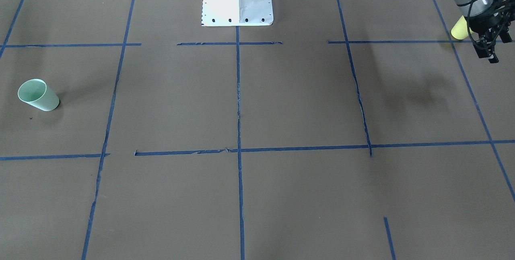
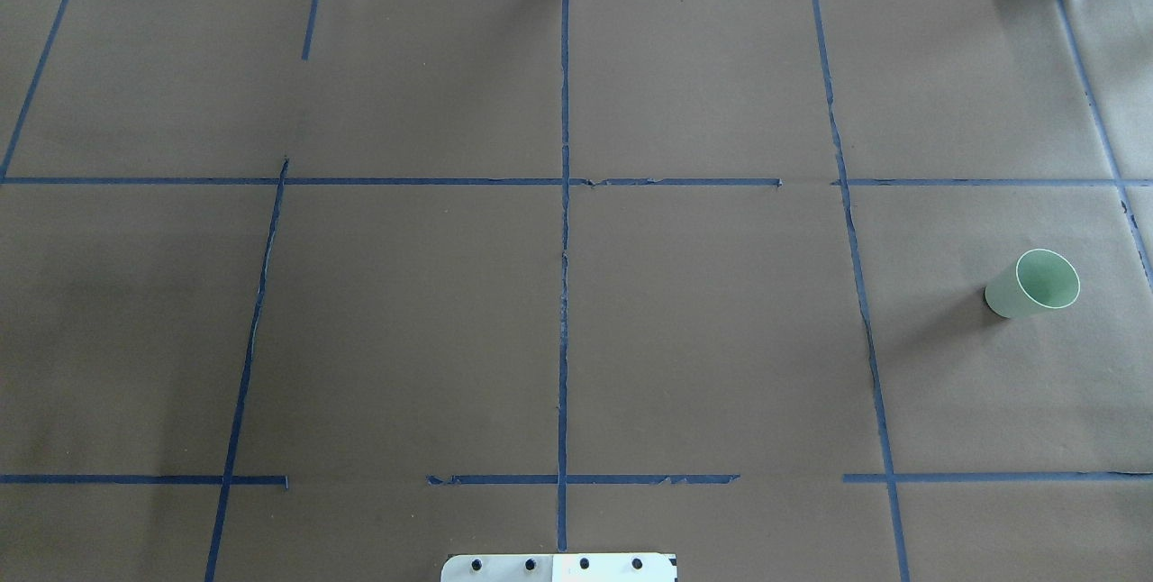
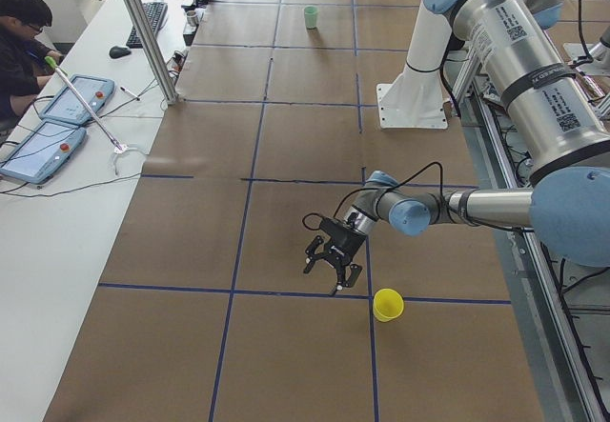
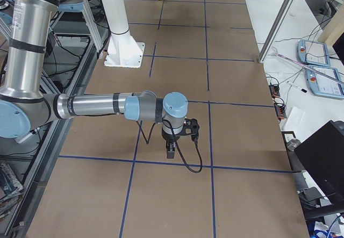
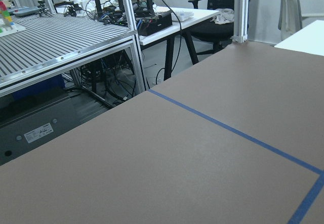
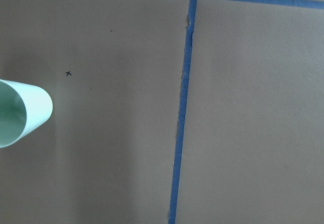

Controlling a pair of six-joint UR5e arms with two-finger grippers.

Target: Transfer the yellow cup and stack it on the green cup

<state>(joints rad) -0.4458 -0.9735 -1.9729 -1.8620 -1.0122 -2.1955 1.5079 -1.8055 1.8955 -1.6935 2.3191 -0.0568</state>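
Note:
The yellow cup (image 3: 387,304) stands upright, mouth up, near the table's end on my left. In the front-facing view the yellow cup (image 1: 458,31) is half hidden behind my left wrist. My left gripper (image 3: 332,264) hangs open well above the table, a short way from the cup and apart from it, holding nothing; the left gripper (image 1: 489,48) shows at the top right. The green cup (image 2: 1034,283) stands alone far across the table. My right gripper (image 4: 170,152) hovers over the paper; it is open.
Brown paper with a blue tape grid (image 2: 564,294) covers the table. The white robot base (image 1: 237,0) sits mid-table at my edge. A side table (image 3: 57,203) with tablets, a metal post (image 3: 143,31) and a seated person (image 3: 21,36) lie beyond the far edge.

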